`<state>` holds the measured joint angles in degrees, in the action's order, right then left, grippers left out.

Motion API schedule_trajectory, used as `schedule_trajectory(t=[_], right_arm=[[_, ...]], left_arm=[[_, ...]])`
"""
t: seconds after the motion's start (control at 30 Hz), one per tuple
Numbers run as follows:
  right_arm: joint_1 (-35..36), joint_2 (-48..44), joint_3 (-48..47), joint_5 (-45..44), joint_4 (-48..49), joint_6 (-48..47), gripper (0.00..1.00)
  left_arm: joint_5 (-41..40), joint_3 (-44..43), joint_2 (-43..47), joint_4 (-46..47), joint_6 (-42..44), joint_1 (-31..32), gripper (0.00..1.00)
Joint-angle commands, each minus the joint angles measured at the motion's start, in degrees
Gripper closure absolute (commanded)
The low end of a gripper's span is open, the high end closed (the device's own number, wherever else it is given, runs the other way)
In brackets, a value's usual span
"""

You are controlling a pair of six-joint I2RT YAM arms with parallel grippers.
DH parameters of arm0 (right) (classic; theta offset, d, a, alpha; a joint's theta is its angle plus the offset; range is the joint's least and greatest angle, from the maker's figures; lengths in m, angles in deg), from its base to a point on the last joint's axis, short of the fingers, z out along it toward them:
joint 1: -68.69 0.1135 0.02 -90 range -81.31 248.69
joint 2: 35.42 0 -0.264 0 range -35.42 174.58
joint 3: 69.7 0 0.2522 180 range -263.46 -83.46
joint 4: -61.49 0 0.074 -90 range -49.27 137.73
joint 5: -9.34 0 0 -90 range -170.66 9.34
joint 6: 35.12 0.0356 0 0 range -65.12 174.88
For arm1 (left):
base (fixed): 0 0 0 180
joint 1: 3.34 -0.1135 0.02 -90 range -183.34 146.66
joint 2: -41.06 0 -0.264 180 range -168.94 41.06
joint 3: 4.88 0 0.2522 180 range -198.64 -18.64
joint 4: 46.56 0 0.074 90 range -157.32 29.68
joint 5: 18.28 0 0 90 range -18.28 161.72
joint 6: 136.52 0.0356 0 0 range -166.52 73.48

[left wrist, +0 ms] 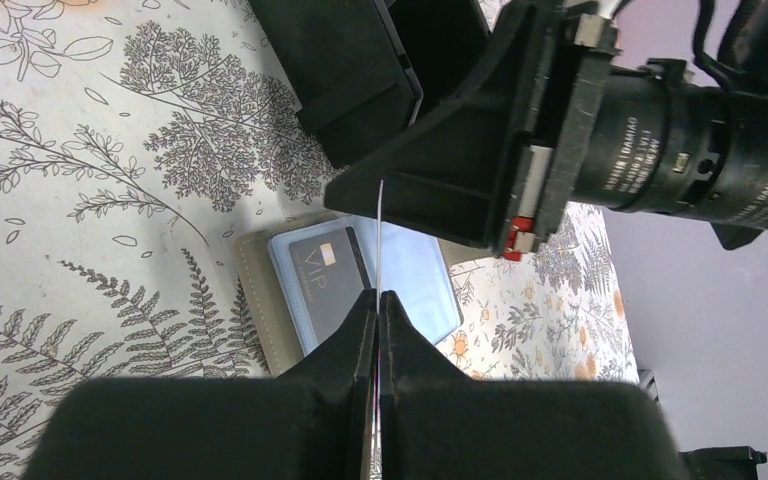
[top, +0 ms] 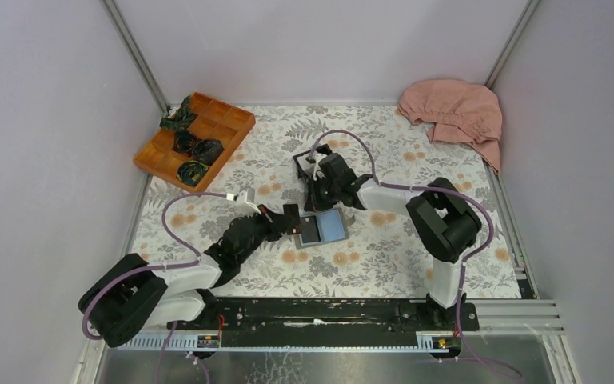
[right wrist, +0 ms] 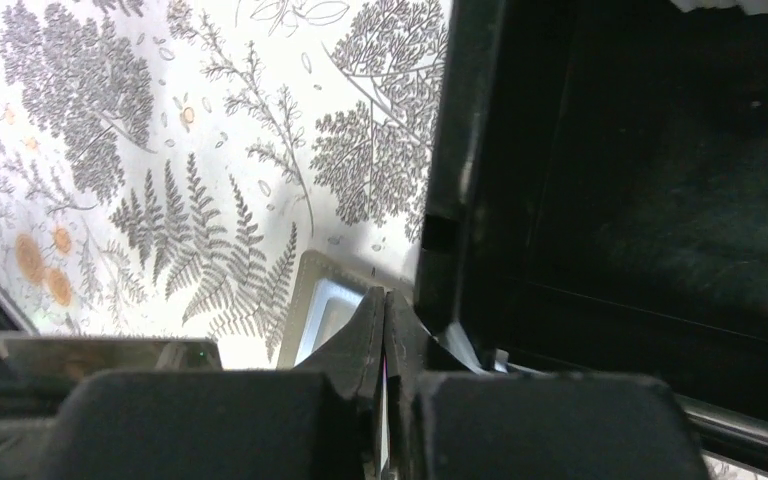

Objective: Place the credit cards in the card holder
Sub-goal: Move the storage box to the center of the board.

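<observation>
Grey-edged and lying open on the flowered tablecloth, the card holder sits near the middle of the table, between the two arms. Its inside faces up. The left half is dark, and the left wrist view shows "VIP" lettering on it. The right half is pale blue. A soft grey border frames both halves.

Just beside the holder's left edge is the left gripper. Its fingers are pressed together on a dark card, which is seen edge-on as a thin pale line. The card stands out past the fingertips, above the holder's dark half and toward the right arm's gripper.

At the holder's far side, next to the black box, is the right gripper. Its fingers also meet at the tips, and no card shows beyond them. Whether the thin sliver between them is a card cannot be told. One corner of the holder shows under these fingertips.

An orange tray of dark bundles stands in the far left corner. A pink cloth lies crumpled in the far right corner.
</observation>
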<state>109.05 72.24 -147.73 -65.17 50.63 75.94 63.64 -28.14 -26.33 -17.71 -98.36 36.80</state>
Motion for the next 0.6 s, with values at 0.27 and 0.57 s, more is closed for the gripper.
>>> schedule_trajectory(t=[0.27,0.57], right_arm=[[-3.0,8.0,-11.7,-6.0,-1.4,-4.6,1.00],[-5.7,13.6,-19.5,-7.3,-3.2,-7.5,1.00]], left_arm=[[1.9,-4.1,-7.9,9.7,0.6,0.3,1.00],[1.9,-5.4,-15.2,14.5,-1.4,1.8,1.00]])
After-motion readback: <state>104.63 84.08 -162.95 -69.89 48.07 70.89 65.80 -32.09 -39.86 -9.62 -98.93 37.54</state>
